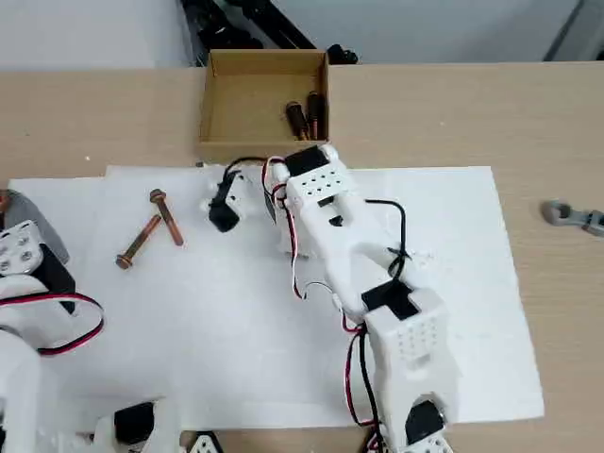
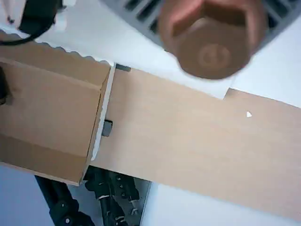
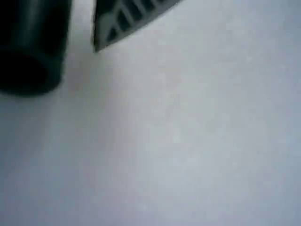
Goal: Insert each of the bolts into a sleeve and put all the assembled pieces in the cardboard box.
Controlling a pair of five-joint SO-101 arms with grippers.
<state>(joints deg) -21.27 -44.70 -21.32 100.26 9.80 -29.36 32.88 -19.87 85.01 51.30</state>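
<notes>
Left claw (image 2: 209, 19) pinches a bolt (image 2: 207, 44), seen head-on — overhead, 2 loose bolts (image 1: 167, 219) (image 1: 141, 242); right claw (image 1: 223, 206): cannot tell.

Open cardboard box (image 1: 205, 113) at upper centre of the high view, with two dark assembled pieces (image 1: 307, 117) side by side by its right wall. Left of centre, on white paper (image 1: 236, 311), two copper bolts close together: first bolt (image 1: 167, 217) head up-frame, second bolt (image 1: 139, 242) head toward lower left. Third bolt (image 2: 209, 40) seen head-on, hexagonal, at top of the left wrist view. Black sleeve (image 3: 28, 47) in the right wrist view's upper left.
</notes>
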